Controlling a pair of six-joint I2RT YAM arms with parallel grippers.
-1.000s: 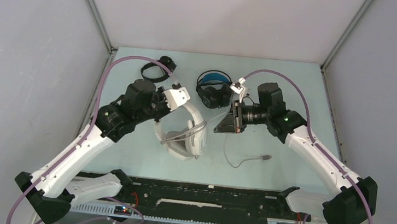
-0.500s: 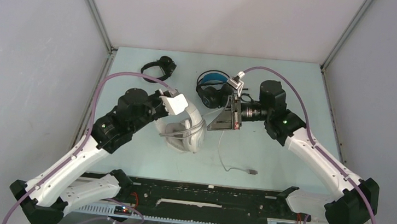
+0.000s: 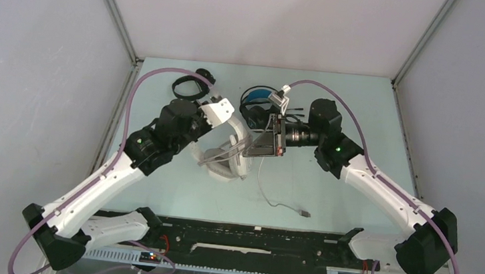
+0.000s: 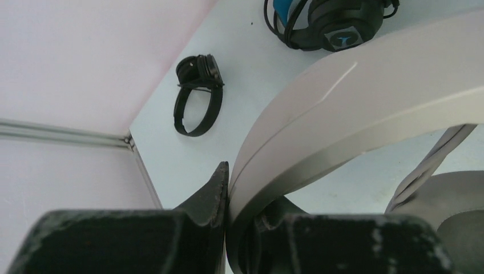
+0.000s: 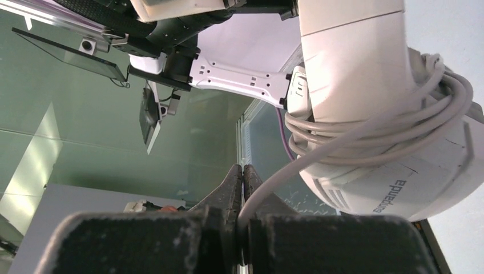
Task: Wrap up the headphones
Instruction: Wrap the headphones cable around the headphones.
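My left hand [image 4: 231, 194] clamps the band of the white headset [image 4: 354, 108], my right hand [image 5: 242, 174] pinches its cable [image 5: 273, 180], both mid-desk [image 3: 362, 122], well off every edge.

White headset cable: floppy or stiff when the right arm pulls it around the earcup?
Probably floppy: the cable trails in loose curves across the table to its plug. Likely conforms easily, since its coils lie snug around the white headset. The free tail may drag or whip as the right gripper, shut on it, pulls; the left gripper clamps the headband.
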